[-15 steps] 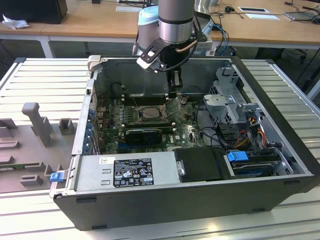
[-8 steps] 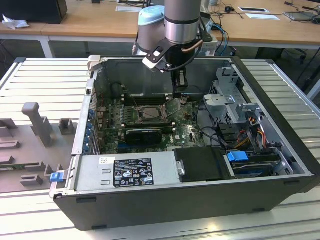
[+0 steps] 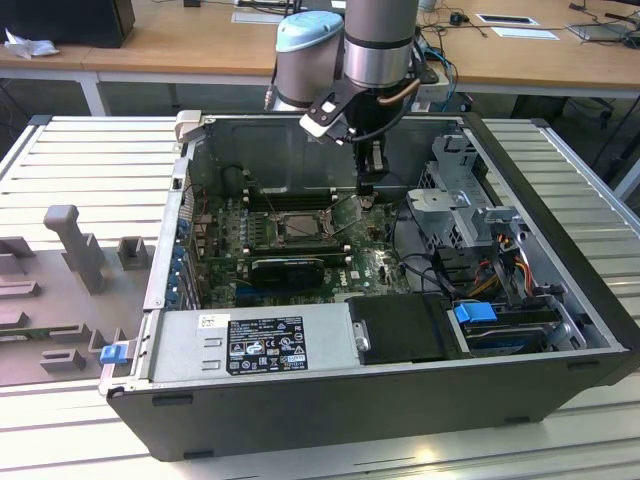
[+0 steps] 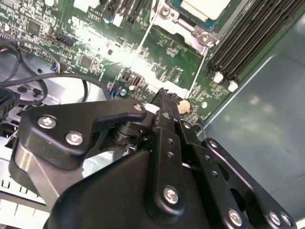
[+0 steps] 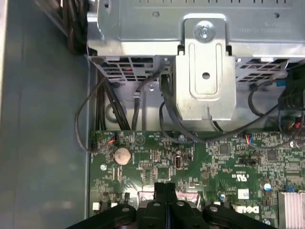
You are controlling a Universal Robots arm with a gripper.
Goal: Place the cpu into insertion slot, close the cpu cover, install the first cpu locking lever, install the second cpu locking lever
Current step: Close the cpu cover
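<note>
In the exterior view my gripper (image 3: 367, 186) hangs inside the open computer case, just to the right of the insertion slot (image 3: 298, 226) on the green motherboard. Its black fingers (image 5: 165, 190) are pressed together with nothing visible between them, low over the board beside a coin battery (image 5: 123, 155). The cpu (image 4: 204, 6) shows as a pale square lying in the slot, with the metal frame of the cpu cover (image 4: 167, 11) around it. A thin wire lever (image 3: 345, 205) slants up from the slot's right side toward the gripper.
Black memory slots (image 4: 248, 43) run beside the socket. A metal drive cage (image 5: 205, 71) and loose black cables (image 5: 102, 114) lie past the board's edge. The grey case wall (image 4: 267, 95) is close by. A power supply (image 3: 255, 340) fills the case's front.
</note>
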